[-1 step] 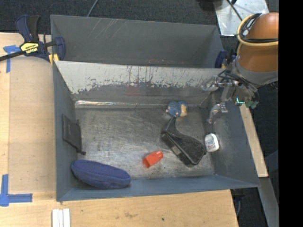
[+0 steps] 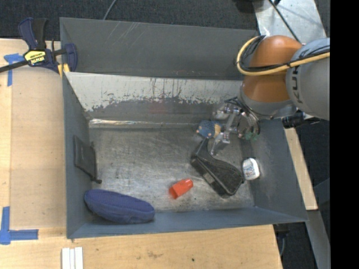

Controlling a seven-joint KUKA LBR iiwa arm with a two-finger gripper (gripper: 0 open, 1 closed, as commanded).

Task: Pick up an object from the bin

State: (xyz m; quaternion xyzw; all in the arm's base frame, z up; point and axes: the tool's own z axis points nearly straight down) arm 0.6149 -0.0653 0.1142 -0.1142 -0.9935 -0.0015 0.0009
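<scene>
Six loose things share your grey bin (image 2: 168, 100) as the arm's gripper (image 2: 224, 136) hangs just above the upper end of a black flat case (image 2: 220, 175); whether it is spread or closed you cannot tell from this angle. A small blue piece (image 2: 206, 129) sits up and left of the case, close beside the gripper. A white cylinder (image 2: 251, 168) lies just beside the case's right edge. An orange block (image 2: 180, 188) lies just left of the case, a blue padded pouch (image 2: 119, 207) well to its left, and a dark flat slab (image 2: 85, 156) farther left still.
</scene>
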